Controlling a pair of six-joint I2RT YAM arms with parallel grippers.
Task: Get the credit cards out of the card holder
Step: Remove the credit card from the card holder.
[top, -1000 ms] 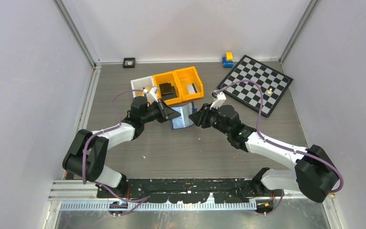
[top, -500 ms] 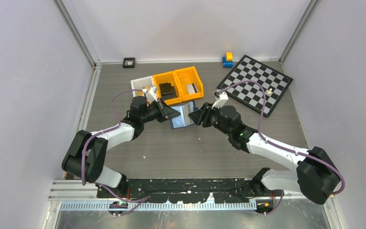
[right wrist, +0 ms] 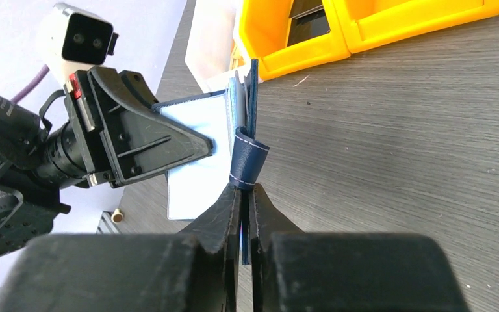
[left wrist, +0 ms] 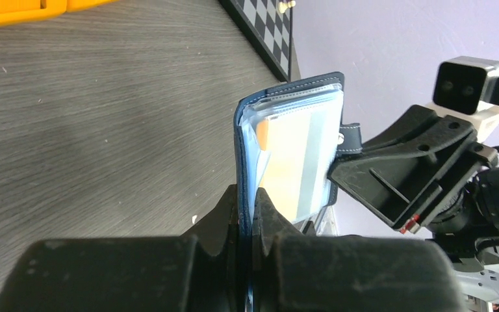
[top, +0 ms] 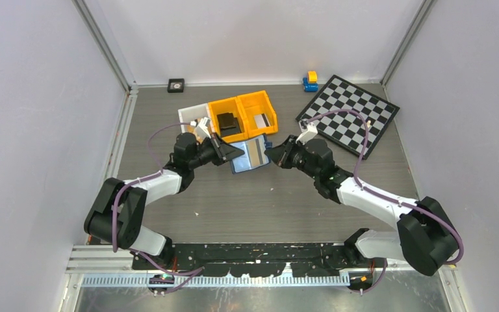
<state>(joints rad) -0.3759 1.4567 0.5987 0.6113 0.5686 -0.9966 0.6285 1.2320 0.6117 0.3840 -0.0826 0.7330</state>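
Grey bench [top: 266,201], pale walls [top: 39,130]; I note orange bins [top: 257,112], one holding a black block [top: 227,123]. The card holder [top: 249,156], tan card [left wrist: 289,162] pocketed, sits just beside the bins, left fingers [left wrist: 216,220] and right fingers [right wrist: 219,211] both clamped on it

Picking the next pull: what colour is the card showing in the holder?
Tan-gold card; left wrist view shows it best.

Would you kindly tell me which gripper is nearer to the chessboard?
Right. The right gripper clamps the edge of the card holder on the side of the chessboard; the left gripper pinches the opposite edge, farther from the board.
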